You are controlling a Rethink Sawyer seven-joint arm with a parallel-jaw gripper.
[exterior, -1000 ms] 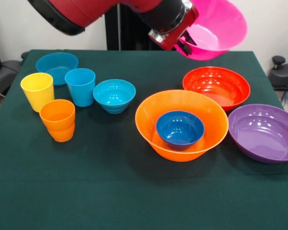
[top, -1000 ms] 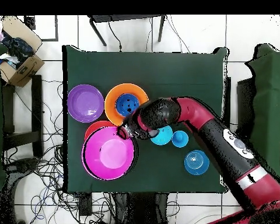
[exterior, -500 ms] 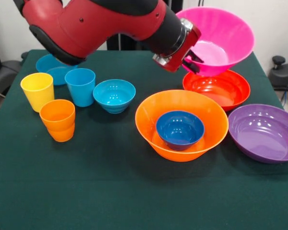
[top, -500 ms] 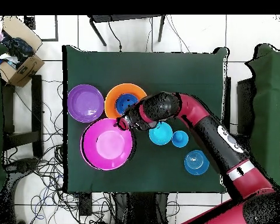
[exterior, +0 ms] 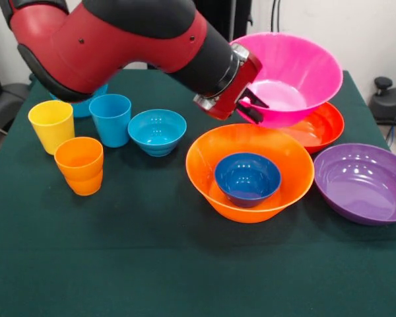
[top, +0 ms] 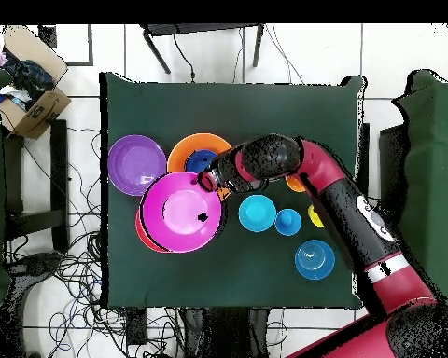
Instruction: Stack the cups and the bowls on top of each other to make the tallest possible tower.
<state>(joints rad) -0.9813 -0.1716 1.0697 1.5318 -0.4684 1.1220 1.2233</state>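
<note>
From the front, the pink bowl (exterior: 294,78) is held by its rim in the closed gripper (exterior: 245,105), above the red bowl (exterior: 320,125). Only the dark blue bowl (exterior: 247,178) is nested in the orange bowl (exterior: 211,158). From overhead, the cups (top: 287,222) are seen unstacked.

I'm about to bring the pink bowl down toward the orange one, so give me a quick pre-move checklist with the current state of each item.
1. Claw grip on the large pink bowl: ok, clamped on its rim, bowl held in the air.
2. Pink bowl level: not ok, it tilts.
3. Large orange bowl free to receive: not ok, the small dark blue bowl sits inside it.
4. Pink bowl over the orange bowl: not ok, it hangs mostly above the red-orange bowl.
5. Cups clear of the path: ok, the orange cup and the others stand well aside.
</note>
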